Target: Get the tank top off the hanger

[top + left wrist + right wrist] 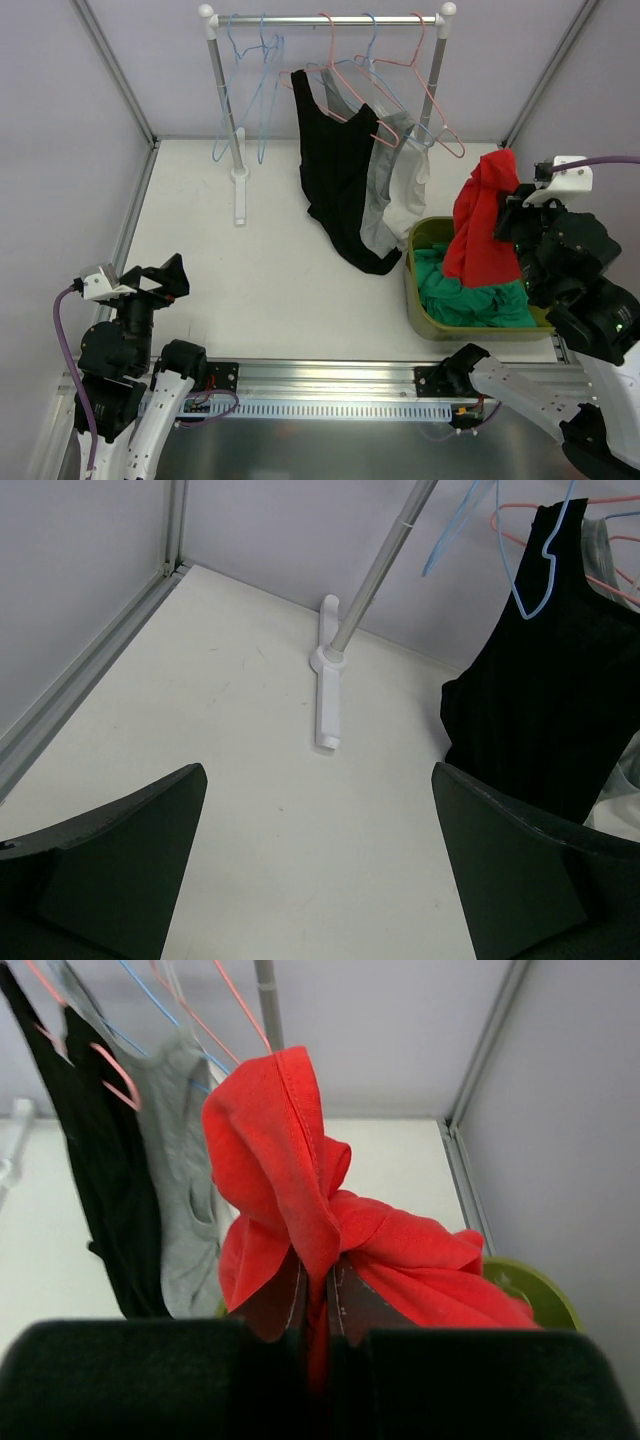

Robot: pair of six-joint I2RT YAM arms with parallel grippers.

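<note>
A red tank top [483, 228] hangs bunched from my right gripper [515, 200], which is shut on it above the green bin [420, 296]. In the right wrist view the red fabric [300, 1175] is pinched between the two fingers of that gripper [318, 1295]. It is off any hanger. On the rail, a black tank top [335, 175] and a grey one [385, 170] hang from hangers, with a pink hanger [420, 100] near them. My left gripper [165, 275] rests open at the near left, its view showing bare table between wide jaws.
The white clothes rail [325, 18] stands at the back on a post with a foot [239, 195]. Empty blue hangers [250, 70] hang at its left. The bin holds a green garment [470, 295]. Cage walls close in both sides.
</note>
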